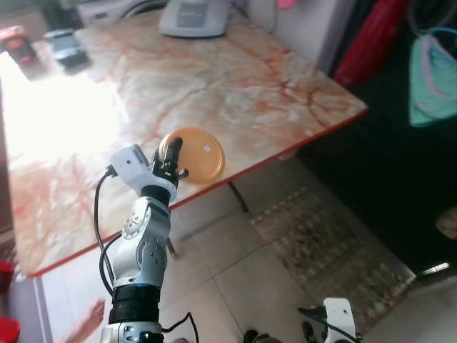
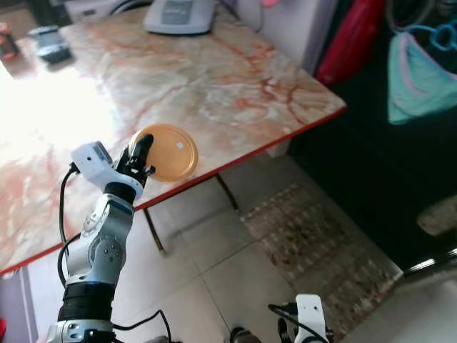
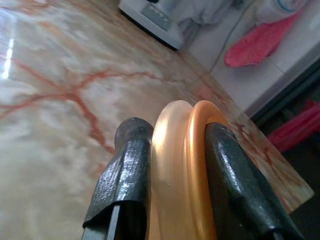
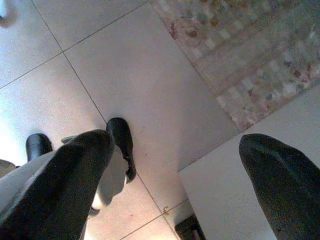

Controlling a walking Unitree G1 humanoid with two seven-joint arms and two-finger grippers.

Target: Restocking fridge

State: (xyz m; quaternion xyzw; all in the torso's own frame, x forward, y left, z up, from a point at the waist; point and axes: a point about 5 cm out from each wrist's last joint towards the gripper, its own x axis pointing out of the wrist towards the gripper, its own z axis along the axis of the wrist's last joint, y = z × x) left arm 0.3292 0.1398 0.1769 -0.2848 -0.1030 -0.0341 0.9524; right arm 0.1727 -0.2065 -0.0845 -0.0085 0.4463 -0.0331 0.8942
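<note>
While the left gripper reaches over the front edge of the marble table, its two black fingers are closed tight on a round, pale tub with an orange lid, one finger on each side, no gap visible. The tub sits at the table's front edge, flat part over the tabletop, near side in the grip; cannot tell if it's resting on the marble or just lifted off. In the left wrist view the tub shows its pale body and darker orange lid. At the table's far end a grey-white appliance stands, and at the far left corner some dark small items, too blurred to tell. The right gripper hangs low, well away from the table, fingers spread wide apart with nothing between them, over pale floor tiles. A patterned rug lies on the floor beside the table's right corner. Red and teal cloth hang past the table's right side.
</note>
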